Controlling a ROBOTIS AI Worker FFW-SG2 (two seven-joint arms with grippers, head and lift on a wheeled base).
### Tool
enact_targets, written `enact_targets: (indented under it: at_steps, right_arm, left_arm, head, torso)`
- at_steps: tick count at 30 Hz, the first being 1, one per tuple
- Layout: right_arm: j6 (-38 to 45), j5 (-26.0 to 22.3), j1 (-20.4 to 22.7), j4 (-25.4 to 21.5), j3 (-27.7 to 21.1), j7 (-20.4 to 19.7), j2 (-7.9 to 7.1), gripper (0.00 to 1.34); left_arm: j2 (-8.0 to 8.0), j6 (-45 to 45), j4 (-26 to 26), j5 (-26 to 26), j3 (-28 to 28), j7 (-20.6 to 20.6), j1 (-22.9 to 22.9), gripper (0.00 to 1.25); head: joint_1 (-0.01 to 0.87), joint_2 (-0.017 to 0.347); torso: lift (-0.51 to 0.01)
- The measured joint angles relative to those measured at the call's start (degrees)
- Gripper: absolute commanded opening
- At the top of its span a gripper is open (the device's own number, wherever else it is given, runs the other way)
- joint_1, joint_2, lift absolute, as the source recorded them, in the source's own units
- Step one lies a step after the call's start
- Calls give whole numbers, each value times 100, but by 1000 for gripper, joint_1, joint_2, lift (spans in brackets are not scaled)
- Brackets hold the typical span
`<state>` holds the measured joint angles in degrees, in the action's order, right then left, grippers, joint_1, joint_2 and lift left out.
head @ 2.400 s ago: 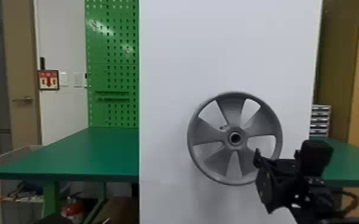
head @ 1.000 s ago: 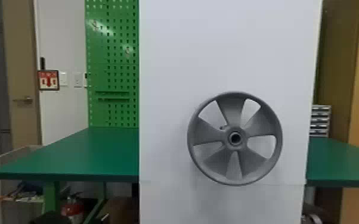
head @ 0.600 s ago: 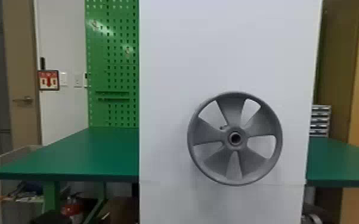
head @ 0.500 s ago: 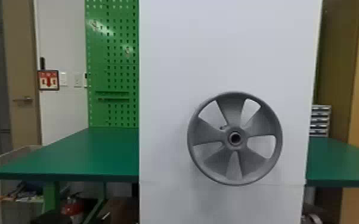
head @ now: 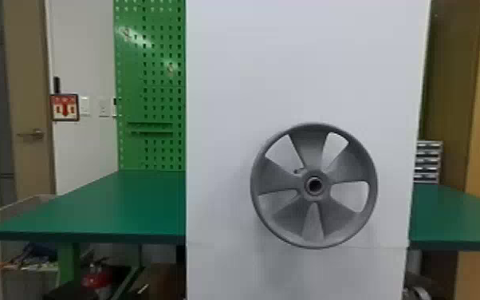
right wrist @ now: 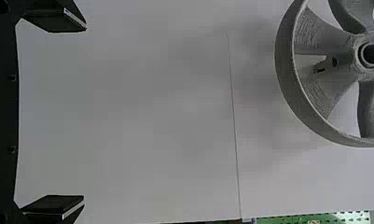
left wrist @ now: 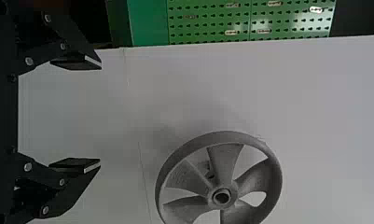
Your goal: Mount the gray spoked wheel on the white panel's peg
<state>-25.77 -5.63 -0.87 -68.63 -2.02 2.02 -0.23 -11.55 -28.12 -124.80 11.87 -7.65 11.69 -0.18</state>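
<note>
The gray spoked wheel [head: 347,171] stands upright against the front of the white panel [head: 291,72], its hub facing the head camera. No gripper touches it. In the left wrist view my left gripper [left wrist: 100,115] is open with nothing between its fingers, and the wheel [left wrist: 224,161] lies beyond the fingertips. My right gripper [right wrist: 85,114] in the right wrist view also stands wide open and holds nothing; the wheel [right wrist: 310,112] is farther off, apart from its fingers. The peg behind the hub is hidden, so how the hub sits on it cannot be told.
Green tabletops extend on the left [head: 103,207] and right [head: 450,215] of the panel. Behind the left one rises a green pegboard [head: 151,87]. A small drawer unit [head: 427,161] stands at the back right, and a red fire extinguisher [head: 97,277] is under the left table.
The right arm, beside the wheel's lower right in the oldest head frame, has withdrawn down out of that view. The wheel has kept its place on the panel.
</note>
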Motion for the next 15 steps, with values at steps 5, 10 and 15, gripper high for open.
enact_targets:
  at_steps: [5, 10, 15]
  right_arm:
    - [-55, -5, 7, 43, -9, 0, -3, 1339]
    - [-68, -10, 7, 71, -6, 0, -3, 1339]
    - [-69, -16, 1, 77, 5, 0, -5, 1339]
  left_arm:
    - [3, 0, 0, -2, -7, 0, 0, 744]
    - [4, 0, 0, -5, -8, 0, 0, 744]
    - [12, 0, 0, -6, -8, 0, 0, 744]
  head:
    - [123, -8]
    - [123, -8]
    - [123, -8]
  torso:
    - [-404]
    - [-404]
    - [-404]
